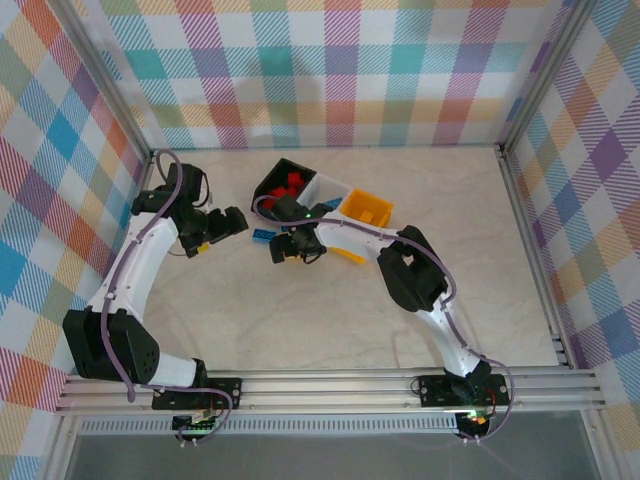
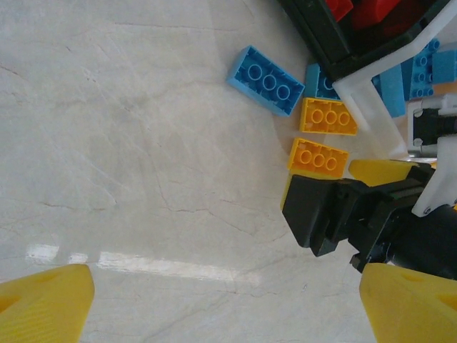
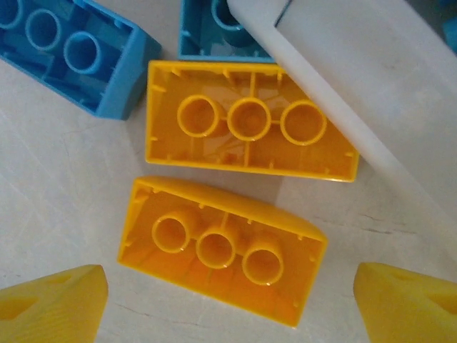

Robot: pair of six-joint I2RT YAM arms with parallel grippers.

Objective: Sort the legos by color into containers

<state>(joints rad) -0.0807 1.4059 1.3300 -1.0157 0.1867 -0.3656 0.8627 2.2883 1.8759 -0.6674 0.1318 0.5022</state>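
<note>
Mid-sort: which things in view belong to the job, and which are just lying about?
Job: black bin, white bin, yellow-orange bin, loose blue brick, two upturned yellow-orange bricks.
Just there: plaid backdrop, aluminium frame rail.

The black bin [image 1: 272, 178] holds red bricks [image 2: 371, 11], the white bin [image 1: 330, 181] next to it holds blue bricks [image 2: 428, 64], and the yellow-orange bin [image 1: 347, 209] follows. On the worktop, hollow side up: the far yellow brick [image 3: 250, 121] against the white wall, the near yellow brick [image 3: 221, 246] beside it, and a loose blue brick [image 2: 265, 80] nearby
</note>
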